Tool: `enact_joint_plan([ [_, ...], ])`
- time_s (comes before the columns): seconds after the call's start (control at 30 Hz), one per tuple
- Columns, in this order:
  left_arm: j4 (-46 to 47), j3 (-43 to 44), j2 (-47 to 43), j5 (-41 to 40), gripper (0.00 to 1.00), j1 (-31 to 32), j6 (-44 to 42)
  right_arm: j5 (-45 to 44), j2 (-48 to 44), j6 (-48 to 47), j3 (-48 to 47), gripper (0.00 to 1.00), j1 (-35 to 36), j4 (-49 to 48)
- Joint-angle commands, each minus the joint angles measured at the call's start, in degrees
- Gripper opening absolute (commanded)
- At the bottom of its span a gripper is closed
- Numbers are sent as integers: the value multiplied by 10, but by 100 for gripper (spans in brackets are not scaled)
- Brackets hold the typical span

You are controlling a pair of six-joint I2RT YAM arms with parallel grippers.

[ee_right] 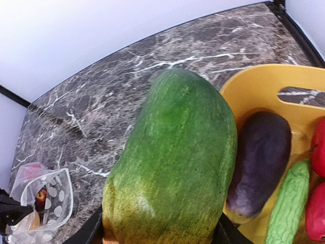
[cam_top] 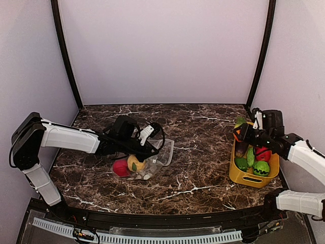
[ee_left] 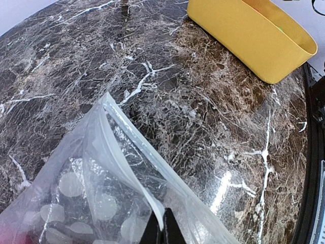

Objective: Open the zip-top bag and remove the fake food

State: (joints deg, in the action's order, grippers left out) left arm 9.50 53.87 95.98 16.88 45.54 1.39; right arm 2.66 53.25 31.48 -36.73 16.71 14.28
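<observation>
Left hand [ee_left: 163, 230] pinches zip-top bag [ee_left: 86, 188] at its zip strip.

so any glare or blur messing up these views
Left wrist: white glare streak on the marble table, zip-top bag slightly soft up close; right wrist: green toy fruit fills the frame, table edge bows; top external: even light, sharp.

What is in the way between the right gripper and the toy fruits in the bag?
The right gripper is full: it holds a big green toy fruit by the yellow bin. The fake food sits inside the zip-top bag, so plastic surrounds it.
</observation>
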Motion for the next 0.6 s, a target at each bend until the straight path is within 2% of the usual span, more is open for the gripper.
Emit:
enact_joint_plan([
  [0.0, 9, 11, 5, 13, 1, -6, 9, -10, -10, -9, 31, 39, -61, 30],
  [0.2, 14, 8, 7, 17, 1, -7, 17, 2, 21, -30, 49, 42, -131, -3],
  [0.53, -2, 9, -7, 8, 1, -8, 11, 18, 64, -57, 62, 62, -156, -36],
  [0.57, -4, 9, -8, 8, 1, -8, 11, 21, 64, -59, 63, 66, -157, -40],
])
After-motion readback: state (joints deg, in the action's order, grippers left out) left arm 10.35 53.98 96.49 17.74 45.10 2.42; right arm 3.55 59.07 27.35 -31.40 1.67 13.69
